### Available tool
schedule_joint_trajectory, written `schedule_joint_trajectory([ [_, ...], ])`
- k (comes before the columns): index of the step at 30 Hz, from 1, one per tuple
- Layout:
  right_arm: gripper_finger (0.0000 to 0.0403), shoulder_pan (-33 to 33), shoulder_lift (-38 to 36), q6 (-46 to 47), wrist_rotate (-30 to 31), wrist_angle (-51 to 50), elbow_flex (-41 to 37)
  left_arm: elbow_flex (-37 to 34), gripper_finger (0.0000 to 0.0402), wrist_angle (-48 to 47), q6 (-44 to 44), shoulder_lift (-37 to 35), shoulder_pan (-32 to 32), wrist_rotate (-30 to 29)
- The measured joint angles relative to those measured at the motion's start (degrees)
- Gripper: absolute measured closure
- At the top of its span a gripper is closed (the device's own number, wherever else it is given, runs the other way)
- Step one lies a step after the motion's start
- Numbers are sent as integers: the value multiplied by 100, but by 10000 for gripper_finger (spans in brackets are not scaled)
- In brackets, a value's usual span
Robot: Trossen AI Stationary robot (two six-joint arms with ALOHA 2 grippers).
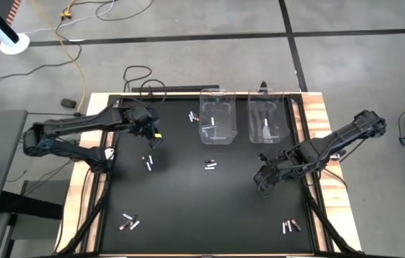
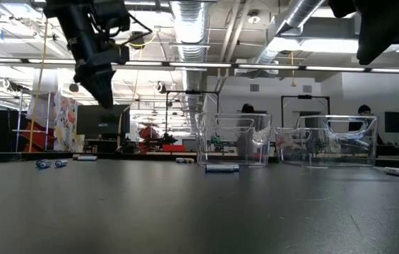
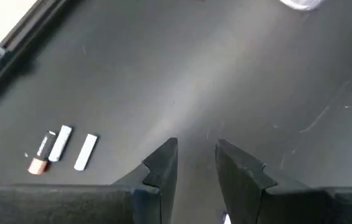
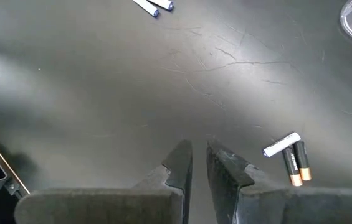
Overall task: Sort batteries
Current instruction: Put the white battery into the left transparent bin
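The left end effector (image 3: 195, 157) hovers upper left over the black surface (image 1: 188, 201), fingers slightly apart, empty. Small white and copper-ended cylindrical batteries (image 3: 60, 150) lie scattered; two clear plastic bins (image 1: 218, 115) wait upper centre. Next: descend onto a battery.

Grey concrete floor (image 1: 188, 18), exposed ceiling ducts (image 2: 192, 17) overhead.
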Motion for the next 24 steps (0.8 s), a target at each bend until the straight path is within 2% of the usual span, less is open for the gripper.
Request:
schedule_joint_trajectory([
  [4,335,0,0,0,52,11,0,0,301,-255,-133,328,458,22],
  [8,335,0,0,-1,55,9,0,-1,301,-419,245,725,1124,317],
  [13,335,-7,0,0,55,11,0,0,301,-444,827,1089,1765,349],
  [18,335,-13,0,40,52,14,0,-1,301,-436,1288,1429,2105,352],
  [24,335,-13,0,48,50,35,0,-1,301,-343,1723,1798,2228,332],
])
